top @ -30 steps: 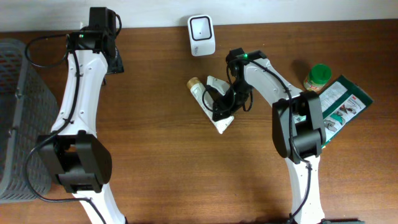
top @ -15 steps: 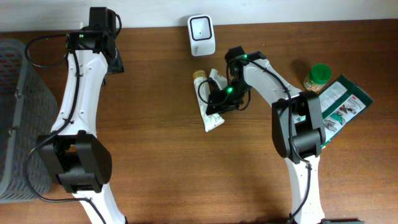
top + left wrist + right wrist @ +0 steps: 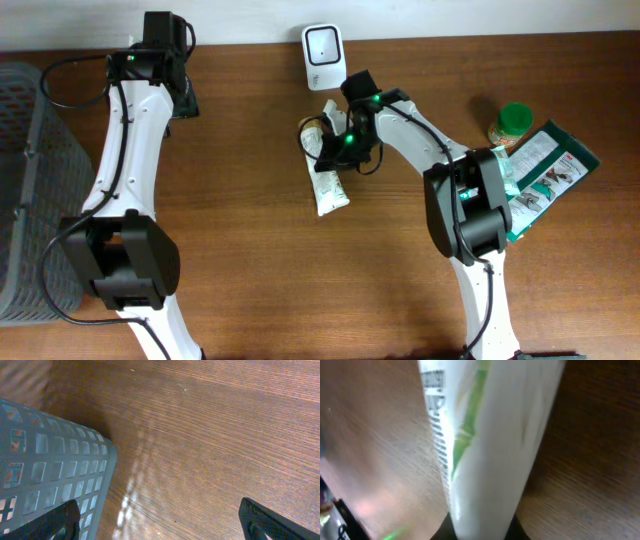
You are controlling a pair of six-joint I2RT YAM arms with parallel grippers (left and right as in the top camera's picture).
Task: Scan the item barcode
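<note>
The right claw point(image 3: 338, 140) is clenched on the white tube point(image 3: 328, 185), by which nearly all of it is hidden in the wrist view. A green stalk-like stripe and a strip of fine dark bars are seen on the tube, but the print above them is too blurred to be read. The white scanner point(image 3: 324, 43) is set just beyond this claw, while the left claw point(image 3: 160, 522), well apart beside a grey basket point(image 3: 45, 475), is spread wide, only its fingertips point(image 3: 50, 522) being caught.
</note>
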